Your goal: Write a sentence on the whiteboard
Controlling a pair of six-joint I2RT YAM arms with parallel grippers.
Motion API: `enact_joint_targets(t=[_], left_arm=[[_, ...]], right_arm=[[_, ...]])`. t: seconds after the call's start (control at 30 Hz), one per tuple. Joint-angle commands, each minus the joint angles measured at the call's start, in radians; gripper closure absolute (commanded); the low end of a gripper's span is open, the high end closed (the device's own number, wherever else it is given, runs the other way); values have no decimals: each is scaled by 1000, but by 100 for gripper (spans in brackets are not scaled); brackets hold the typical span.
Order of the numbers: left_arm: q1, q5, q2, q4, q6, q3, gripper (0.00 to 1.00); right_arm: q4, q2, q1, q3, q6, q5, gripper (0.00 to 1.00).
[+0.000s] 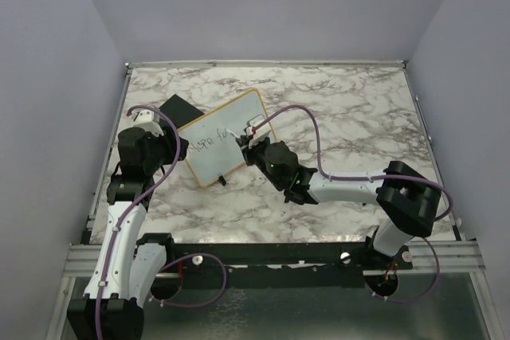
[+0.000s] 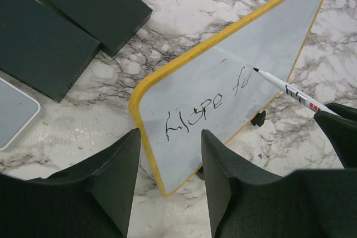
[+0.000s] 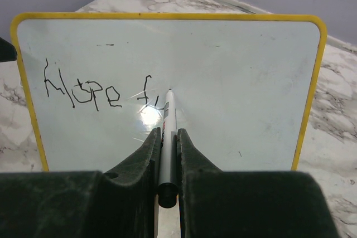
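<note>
The whiteboard (image 1: 219, 142), white with a yellow frame, stands tilted on black feet at the table's middle left; it also shows in the left wrist view (image 2: 223, 93) and the right wrist view (image 3: 223, 82). The sentence (image 3: 83, 90) reads "Hope fu" in thin dark marker and also shows in the left wrist view (image 2: 203, 110). My right gripper (image 3: 167, 135) is shut on a white marker (image 3: 168, 115) whose tip touches the board after the last letter; the marker also shows in the left wrist view (image 2: 287, 88). My left gripper (image 2: 170, 137) is open and empty, just in front of the board's near corner.
Two flat black blocks (image 2: 56, 20) lie left of the board, seen as one dark shape in the top view (image 1: 177, 109). A pale grey rounded panel (image 2: 14, 110) lies at the left edge. Walls close the marble table (image 1: 351, 117) on three sides.
</note>
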State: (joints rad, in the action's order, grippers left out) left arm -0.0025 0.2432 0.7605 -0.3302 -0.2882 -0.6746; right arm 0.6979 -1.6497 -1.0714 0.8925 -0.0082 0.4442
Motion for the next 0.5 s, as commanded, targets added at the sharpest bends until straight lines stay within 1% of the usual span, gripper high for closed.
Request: enact_joint_targets(t=[0.0, 0.17, 0.47], left_arm=[[-6, 17, -13, 17, 0, 8, 50], [-7, 16, -12, 16, -1, 8, 51], [-7, 17, -13, 16, -1, 9, 51]], right_arm=[[-23, -14, 1, -11, 5, 17, 100], [-29, -14, 2, -18, 35, 17, 100], [-32, -33, 2, -11, 40, 16, 100]])
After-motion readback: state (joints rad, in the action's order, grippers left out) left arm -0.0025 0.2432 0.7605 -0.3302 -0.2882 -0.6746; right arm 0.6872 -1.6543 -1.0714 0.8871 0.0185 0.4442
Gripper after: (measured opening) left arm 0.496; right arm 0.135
